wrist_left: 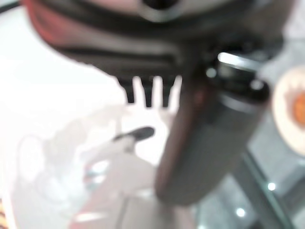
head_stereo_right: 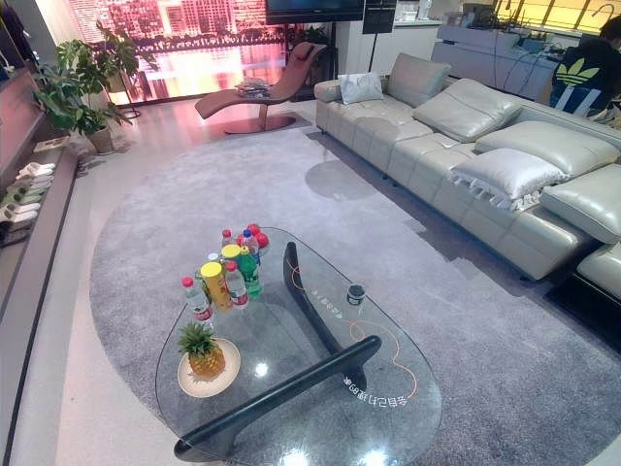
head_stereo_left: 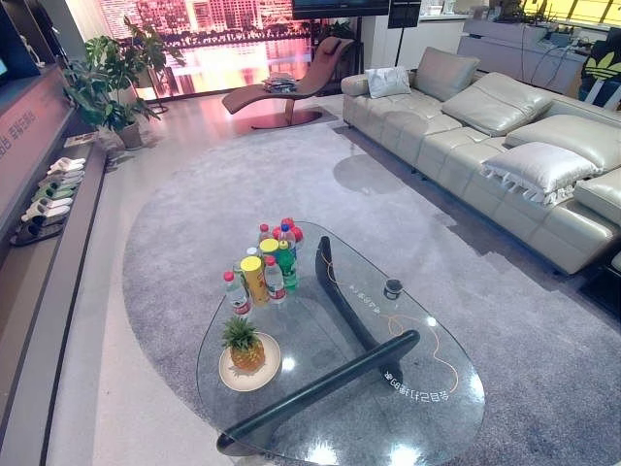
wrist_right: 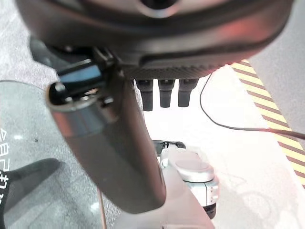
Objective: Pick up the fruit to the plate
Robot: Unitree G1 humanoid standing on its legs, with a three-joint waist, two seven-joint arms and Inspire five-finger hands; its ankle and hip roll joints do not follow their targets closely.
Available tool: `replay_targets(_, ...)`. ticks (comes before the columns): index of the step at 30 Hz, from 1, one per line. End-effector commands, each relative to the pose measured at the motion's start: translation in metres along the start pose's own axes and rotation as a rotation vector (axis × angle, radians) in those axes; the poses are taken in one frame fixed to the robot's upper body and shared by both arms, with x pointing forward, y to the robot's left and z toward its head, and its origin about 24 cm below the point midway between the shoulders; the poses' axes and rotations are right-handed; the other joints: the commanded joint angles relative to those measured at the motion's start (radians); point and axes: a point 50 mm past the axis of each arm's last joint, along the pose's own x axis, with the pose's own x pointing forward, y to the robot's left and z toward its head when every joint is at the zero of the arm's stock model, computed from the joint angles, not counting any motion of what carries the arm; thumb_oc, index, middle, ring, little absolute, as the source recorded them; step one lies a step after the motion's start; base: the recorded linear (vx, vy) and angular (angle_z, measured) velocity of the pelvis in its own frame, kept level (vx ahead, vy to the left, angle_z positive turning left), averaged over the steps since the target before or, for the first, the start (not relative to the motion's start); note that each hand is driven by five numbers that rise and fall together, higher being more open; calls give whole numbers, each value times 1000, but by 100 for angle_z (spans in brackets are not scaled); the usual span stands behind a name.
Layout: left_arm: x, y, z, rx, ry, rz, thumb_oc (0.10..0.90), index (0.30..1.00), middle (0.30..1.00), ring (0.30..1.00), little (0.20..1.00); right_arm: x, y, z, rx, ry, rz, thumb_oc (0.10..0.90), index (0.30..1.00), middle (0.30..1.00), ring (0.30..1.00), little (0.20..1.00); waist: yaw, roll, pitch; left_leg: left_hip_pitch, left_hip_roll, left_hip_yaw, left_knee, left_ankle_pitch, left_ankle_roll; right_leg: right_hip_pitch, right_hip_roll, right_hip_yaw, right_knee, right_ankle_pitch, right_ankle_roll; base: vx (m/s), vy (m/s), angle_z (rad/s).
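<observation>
Since the pineapple (head_stereo_left: 243,346) already sits upright on the plate (head_stereo_left: 269,375), on the near-left part of the glass table (head_stereo_left: 427,408), there's little left to move as far as I can judge. My left hand (wrist_left: 205,138) and right hand (wrist_right: 109,148) both hang off the table, well apart from the fruit; fingers on each look straight and relaxed, thumb standing out, nothing held. If I do have to regrip: it looks heavy for its size, stiff, with rough, scaly skin, so slip risk seems low. The leafy crown is spiky and could tear off, so I wouldn't lift by it alone. Best hold is probably round the mid-body, thumb opposite fingers, or a second hand under the base. The plate is shallow, on glass, and likely to skid if I push sideways. The bottle cluster (head_stereo_left: 264,267) stands just behind the plate, so come in from the near side. A small dark cup (head_stereo_left: 392,288) is further right, out of the way.
</observation>
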Motion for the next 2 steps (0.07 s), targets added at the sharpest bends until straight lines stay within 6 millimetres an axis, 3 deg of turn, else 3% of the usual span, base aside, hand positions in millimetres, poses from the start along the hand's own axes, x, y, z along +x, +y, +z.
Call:
replay_targets(1, 0, 7, 32, 47, -54, 4, 800, 900, 900, 900, 900, -1, -2, 23, -34, -14, -13, 800, 900, 900, 900, 900, 20, 12, 53, 63, 43, 21, 6, -30, -10, 9, -30, -40, 19, 91, 11, 0, 0, 0)
replay_targets(2, 0, 6, 32, 45, -54, 1, 800, 900, 900, 900, 900, -1, -2, 22, -38, -10, -8, 800, 900, 900, 900, 900, 20, 12, 53, 64, 44, 20, 6, -30, -11, 9, -30, -40, 18, 91, 11, 0, 0, 0)
